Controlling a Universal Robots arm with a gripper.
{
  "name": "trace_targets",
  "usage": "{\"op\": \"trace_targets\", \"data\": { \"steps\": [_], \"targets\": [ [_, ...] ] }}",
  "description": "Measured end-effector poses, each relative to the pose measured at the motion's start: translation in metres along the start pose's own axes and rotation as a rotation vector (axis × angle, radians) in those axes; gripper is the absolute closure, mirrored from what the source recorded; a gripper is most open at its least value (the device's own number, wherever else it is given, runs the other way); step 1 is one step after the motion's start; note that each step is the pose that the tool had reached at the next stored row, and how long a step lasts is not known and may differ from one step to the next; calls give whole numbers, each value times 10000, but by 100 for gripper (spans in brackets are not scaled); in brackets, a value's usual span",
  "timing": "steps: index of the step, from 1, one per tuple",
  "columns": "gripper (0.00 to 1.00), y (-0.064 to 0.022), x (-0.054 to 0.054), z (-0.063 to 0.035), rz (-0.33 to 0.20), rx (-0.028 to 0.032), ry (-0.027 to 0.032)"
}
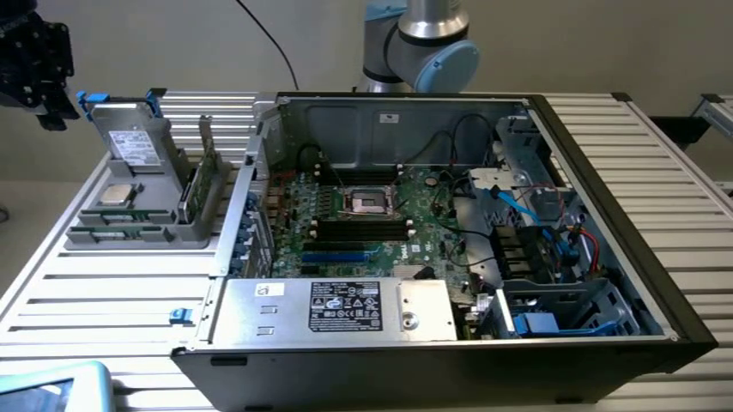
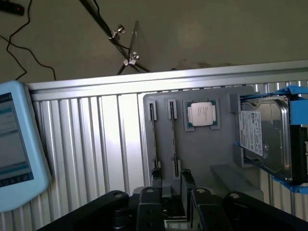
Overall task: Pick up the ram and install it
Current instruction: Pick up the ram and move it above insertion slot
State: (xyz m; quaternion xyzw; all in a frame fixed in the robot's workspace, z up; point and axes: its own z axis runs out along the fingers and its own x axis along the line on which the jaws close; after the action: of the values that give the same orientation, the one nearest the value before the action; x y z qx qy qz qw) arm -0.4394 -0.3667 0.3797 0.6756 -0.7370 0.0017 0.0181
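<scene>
The gripper [image 2: 173, 195] is hanging at the upper left of the exterior view, above the ribbed table [image 1: 103, 296], with its fingers [image 2: 147, 204] standing apart and clamping nothing. The ram [image 1: 197, 193] is standing on edge in the grey holder [image 1: 137, 233] at the frame's left, in front of the processor chip [image 1: 117, 194]. The motherboard's black slots [image 1: 360, 228] are lying at the frame's centre.
</scene>
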Motion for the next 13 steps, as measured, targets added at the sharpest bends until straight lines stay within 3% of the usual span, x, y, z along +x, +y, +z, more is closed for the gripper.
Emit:
{"op": "trace_targets", "data": {
  "steps": [3, 13],
  "targets": [
    [57, -1, 0, 7, 0, 5, 0],
    [57, -17, 7, 183, -17, 22, 0]
  ]
}}
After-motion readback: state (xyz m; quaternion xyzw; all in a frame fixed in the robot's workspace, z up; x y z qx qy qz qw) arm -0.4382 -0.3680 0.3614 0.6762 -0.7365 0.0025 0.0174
